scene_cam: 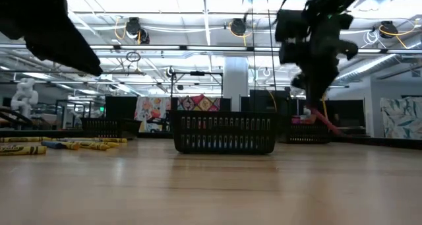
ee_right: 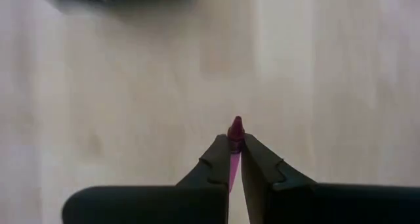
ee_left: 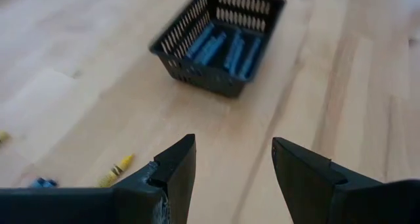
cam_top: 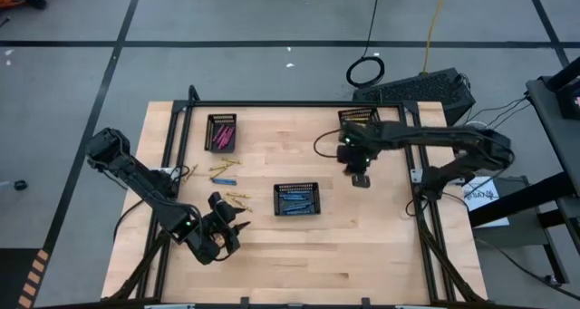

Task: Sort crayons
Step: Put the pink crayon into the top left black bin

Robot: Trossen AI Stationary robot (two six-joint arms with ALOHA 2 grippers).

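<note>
3 trays point(cam_top: 298, 200), 2 claws point(cam_top: 228, 229).

Worktop front half bare wood: free passage. Centre blocked by mesh tray point(cam_top: 298, 199) of blue crayons point(cam_top: 297, 200). Loose yellow crayons point(cam_top: 237, 199) clutter left-centre. Pink-crayon tray point(cam_top: 221, 132) stands near back edge.

Pink crayon point(ee_right: 235, 129) pinched in right gripper point(ee_right: 236, 148) (tip out).
</note>
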